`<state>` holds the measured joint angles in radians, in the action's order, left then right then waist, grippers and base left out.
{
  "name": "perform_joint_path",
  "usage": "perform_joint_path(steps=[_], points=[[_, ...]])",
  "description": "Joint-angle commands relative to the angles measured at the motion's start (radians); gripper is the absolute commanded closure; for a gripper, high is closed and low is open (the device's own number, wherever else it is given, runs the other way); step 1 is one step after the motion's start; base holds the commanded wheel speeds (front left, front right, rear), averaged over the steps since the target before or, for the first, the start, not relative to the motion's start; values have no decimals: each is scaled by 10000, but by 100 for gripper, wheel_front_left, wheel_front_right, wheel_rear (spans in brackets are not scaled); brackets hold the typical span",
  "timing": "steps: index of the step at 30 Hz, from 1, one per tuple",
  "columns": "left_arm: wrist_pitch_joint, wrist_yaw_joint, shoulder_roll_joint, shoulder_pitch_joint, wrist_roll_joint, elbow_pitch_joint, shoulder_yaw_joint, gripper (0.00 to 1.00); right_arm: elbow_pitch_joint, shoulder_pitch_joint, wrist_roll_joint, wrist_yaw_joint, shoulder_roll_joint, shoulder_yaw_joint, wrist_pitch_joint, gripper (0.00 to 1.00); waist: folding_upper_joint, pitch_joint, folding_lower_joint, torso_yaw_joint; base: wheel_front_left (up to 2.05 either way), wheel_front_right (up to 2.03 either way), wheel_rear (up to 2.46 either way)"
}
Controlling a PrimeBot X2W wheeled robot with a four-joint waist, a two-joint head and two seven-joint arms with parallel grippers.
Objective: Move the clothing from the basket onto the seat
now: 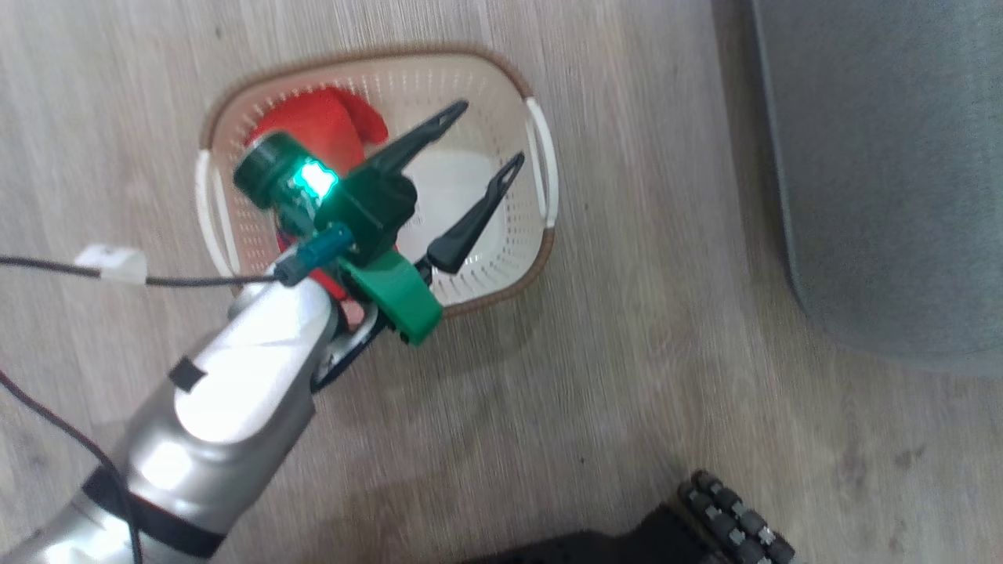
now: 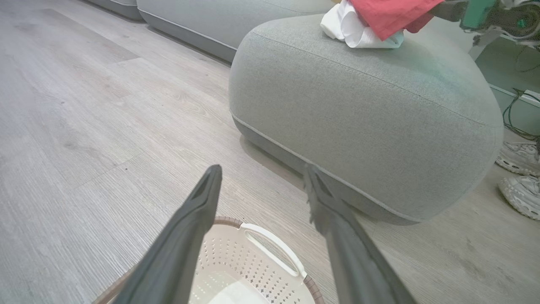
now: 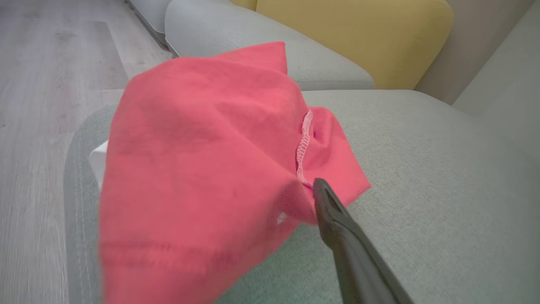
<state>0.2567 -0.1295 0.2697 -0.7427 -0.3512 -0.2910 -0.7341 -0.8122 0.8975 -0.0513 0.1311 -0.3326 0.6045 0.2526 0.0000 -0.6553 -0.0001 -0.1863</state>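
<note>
On the seat [image 3: 422,190], clothing [image 3: 202,160] lies against the right claw [image 3: 274,190].

Wide-spread left tool [image 2: 261,169] over basket [image 2: 230,261], red-white clothing [image 2: 379,19] atop grey seat [image 2: 358,118]

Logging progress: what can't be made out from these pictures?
- Head view: the left gripper and its wrist cover part of the clothing in the basket; how much remains is hidden.
- Right wrist view: the red garment on the seat hides one finger.
- Left wrist view: the right gripper is blurred and cut by the top edge; open or shut is unclear.
</note>
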Motion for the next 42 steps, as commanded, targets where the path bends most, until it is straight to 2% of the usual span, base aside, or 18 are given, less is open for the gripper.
perform_joint_path(steps=[1, 9, 14, 18, 26, 35, 42], points=[[51, -12, 25, 219, -58, 180, 417, 0, 520, -544, 268, -4, -275, -296, 89, 0, 0, 666, 1, -13, 0, 0, 0], [51, -12, -400, 1135, -35, -320, 1255, 0, 2026, -2527, 991, -4, 249, -1662, 90, 0, 0, 2177, 1, 249, 0, 0, 0], [51, -12, -615, 1786, 95, -626, 2138, 0, 3155, -3497, 1120, -4, 896, -2515, 90, 0, 0, 3002, 1, 579, 0, 0, 0], [51, -11, -764, 2212, 317, -810, 3001, 0, 3705, -3942, 1370, -4, 1135, -3379, 91, 0, 0, 3504, 1, 893, 0, 0, 0], [51, 103, -1223, 3066, 1023, -930, 4913, 0, 4117, -4212, 1629, -4, 1396, -5032, 91, 0, 0, 4293, 1, 1569, 0, 0, 0], [51, 194, -1517, 3856, 1568, -744, 6476, 0, 3986, -4382, 1941, -4, 1693, -5867, 91, 0, 0, 4849, 1, 1983, 0, 0, 0], [51, 265, -1769, 4536, 1875, -588, 7655, 0, 3869, -4923, 1985, -4, 1973, -6274, 91, 0, 0, 5297, 1, 2025, 0, 0, 0]])
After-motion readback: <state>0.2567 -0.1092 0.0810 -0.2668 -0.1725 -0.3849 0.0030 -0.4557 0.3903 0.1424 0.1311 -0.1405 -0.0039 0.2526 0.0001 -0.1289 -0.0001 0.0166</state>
